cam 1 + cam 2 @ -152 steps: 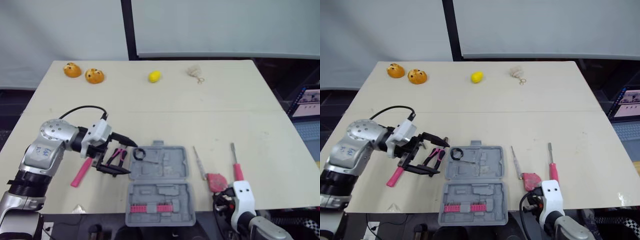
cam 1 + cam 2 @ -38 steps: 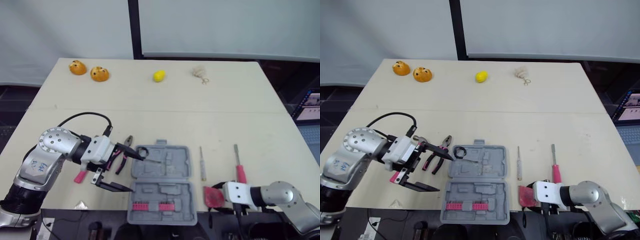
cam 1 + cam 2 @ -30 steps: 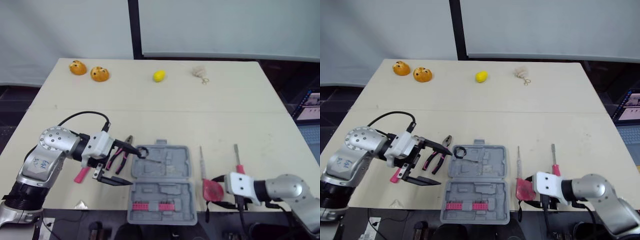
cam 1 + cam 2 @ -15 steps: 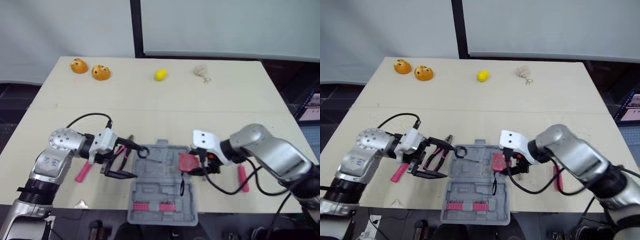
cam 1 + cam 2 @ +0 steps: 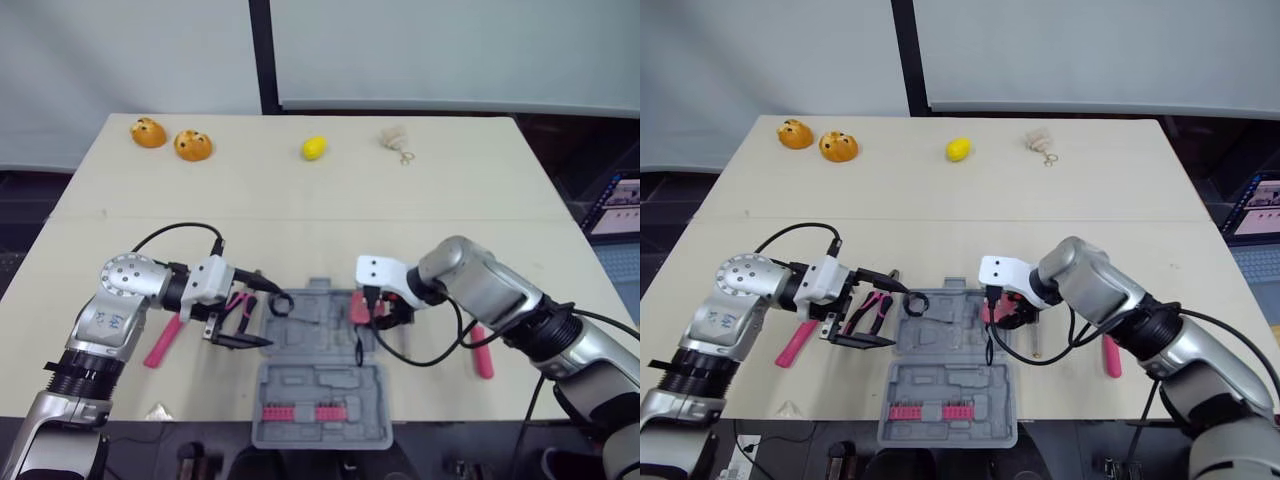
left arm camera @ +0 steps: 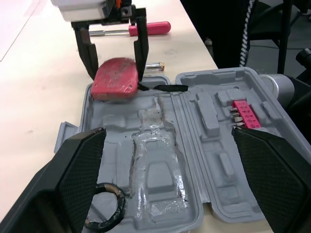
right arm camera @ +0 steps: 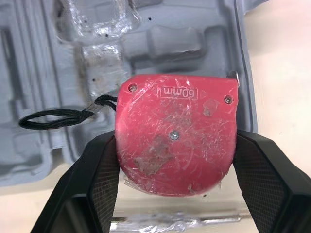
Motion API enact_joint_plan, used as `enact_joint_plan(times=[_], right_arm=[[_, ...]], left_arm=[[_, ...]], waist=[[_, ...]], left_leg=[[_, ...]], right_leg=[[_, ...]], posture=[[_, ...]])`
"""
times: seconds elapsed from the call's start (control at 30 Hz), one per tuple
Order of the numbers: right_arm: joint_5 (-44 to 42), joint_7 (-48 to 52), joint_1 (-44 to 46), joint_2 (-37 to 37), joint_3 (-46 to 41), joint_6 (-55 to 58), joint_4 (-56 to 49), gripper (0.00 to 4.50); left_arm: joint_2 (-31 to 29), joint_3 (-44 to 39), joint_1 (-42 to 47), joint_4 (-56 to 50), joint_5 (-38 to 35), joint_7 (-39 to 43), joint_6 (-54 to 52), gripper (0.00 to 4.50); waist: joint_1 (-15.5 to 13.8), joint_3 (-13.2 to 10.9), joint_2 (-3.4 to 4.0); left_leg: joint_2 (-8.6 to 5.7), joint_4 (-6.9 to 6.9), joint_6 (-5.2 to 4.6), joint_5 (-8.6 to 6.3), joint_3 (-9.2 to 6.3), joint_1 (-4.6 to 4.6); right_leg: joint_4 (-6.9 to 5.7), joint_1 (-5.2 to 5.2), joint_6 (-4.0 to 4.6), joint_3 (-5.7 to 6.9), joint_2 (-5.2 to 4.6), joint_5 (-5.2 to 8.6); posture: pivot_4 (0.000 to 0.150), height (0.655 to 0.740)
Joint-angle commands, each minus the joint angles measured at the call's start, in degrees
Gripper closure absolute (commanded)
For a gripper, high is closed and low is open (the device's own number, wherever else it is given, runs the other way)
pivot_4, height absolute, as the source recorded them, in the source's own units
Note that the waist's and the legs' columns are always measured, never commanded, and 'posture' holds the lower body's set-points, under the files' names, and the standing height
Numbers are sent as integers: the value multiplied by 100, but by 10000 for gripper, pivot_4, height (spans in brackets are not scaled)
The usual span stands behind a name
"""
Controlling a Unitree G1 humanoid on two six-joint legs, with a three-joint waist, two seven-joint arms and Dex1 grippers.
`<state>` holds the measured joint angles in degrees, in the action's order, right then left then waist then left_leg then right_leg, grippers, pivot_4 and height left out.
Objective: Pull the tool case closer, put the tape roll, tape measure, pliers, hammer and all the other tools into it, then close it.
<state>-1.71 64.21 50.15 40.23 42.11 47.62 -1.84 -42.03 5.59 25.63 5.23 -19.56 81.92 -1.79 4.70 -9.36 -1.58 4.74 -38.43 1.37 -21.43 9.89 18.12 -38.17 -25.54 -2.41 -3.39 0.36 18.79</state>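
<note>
Tabletop (image 5: 300, 230): bears the case (image 5: 320, 400), open.
Right end effector (image 7: 176, 160): clamped on the tape measure (image 6: 114, 77), held over the case's far half; we judge it is lined up for a recess.
Left end effector (image 5: 270, 320): spread wide at the case's left edge, not touching it.
Tape roll (image 5: 279, 303): at the case's far-left corner.

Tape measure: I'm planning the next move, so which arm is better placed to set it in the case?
Right. The right claw is shut on the tape measure, above the rim of the open tool case. The left claw is open, empty, beside the tape roll at the opposite side.
</note>
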Motion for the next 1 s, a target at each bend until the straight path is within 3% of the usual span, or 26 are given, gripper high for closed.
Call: enact_joint_plan(times=[0.03,1.0], right_arm=[[242,121,144,-152,31,-294,129,15916],[999,336,-21,-624,-66,-916,615,15916]], left_arm=[[1,-46,72,-97,6,-41,46,0],[126,-26,228,-59,66,-112,39,0]], waist=[[14,0,1],[24,1,1]], left_leg=[[0,-1,0,0,0,0],[2,-22,1,0,-2,1]], right_leg=[[-1,0,0,0,0,0],[-21,0,1,0,-1,1]], posture=[[1500,7400],[1500,7400]])
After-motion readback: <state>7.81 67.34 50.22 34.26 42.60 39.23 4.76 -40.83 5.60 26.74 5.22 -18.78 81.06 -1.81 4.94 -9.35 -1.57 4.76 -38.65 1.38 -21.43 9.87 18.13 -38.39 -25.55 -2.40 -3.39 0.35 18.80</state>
